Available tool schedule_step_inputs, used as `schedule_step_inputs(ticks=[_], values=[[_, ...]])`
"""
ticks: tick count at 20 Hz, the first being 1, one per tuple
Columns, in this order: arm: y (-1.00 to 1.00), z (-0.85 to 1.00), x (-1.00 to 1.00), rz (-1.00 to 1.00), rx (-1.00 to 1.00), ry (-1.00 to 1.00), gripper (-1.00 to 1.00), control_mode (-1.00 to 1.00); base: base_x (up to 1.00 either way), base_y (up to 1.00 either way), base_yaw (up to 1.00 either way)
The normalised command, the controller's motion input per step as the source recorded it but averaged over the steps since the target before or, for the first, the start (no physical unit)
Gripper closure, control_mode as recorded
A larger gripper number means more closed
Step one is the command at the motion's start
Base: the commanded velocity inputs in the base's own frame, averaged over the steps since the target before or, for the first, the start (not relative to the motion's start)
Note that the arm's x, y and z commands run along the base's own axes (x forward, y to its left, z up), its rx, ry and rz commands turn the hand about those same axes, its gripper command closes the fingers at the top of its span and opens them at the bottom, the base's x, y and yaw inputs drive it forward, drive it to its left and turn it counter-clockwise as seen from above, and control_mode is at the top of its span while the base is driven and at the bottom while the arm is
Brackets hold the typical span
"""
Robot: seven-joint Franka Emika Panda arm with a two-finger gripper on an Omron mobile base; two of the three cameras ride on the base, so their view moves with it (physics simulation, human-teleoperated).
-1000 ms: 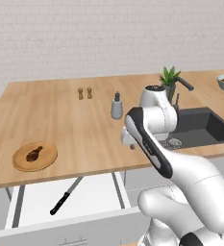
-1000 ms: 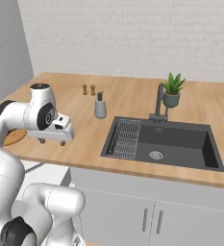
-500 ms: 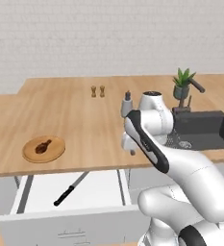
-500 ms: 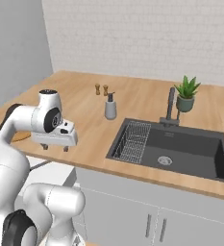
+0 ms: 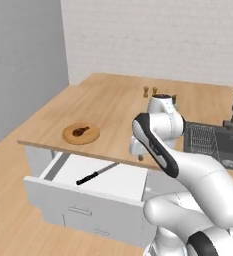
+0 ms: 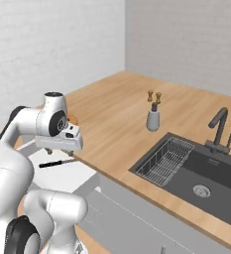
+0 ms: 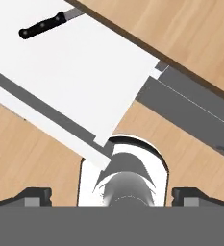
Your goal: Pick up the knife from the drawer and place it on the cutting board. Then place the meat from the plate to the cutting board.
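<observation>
Tool (image 5: 136, 152), fingers spread wide and empty, above drawer's (image 5: 113, 182) right end; knife (image 5: 94, 174) in drawer; meat (image 5: 79, 132) on plate (image 5: 81, 134) behind drawer, on bench (image 5: 113, 102)

Knife (image 5: 97, 173) in drawer (image 5: 83, 192) below plate (image 5: 81, 133)

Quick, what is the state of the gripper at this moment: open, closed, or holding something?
Gripper: open and empty, the fingertips far apart. The knife lies in the drawer, apart from it.
</observation>
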Motion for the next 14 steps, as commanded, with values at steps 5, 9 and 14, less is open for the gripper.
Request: schedule_step_inputs(ticks=[5, 9, 14], values=[[0.0, 0.0, 0.0, 0.0, 0.0, 0.0, -1.0, 1.0, 0.21, -0.46, 0.33], [-0.1, -0.08, 0.01, 0.0, 0.05, 0.0, -1.0, -1.0, 0.09, -0.12, 0.03], [0.03, -0.87, 0.27, 0.0, 0.15, 0.06, -1.0, -1.0, 0.0, 0.0, 0.0]])
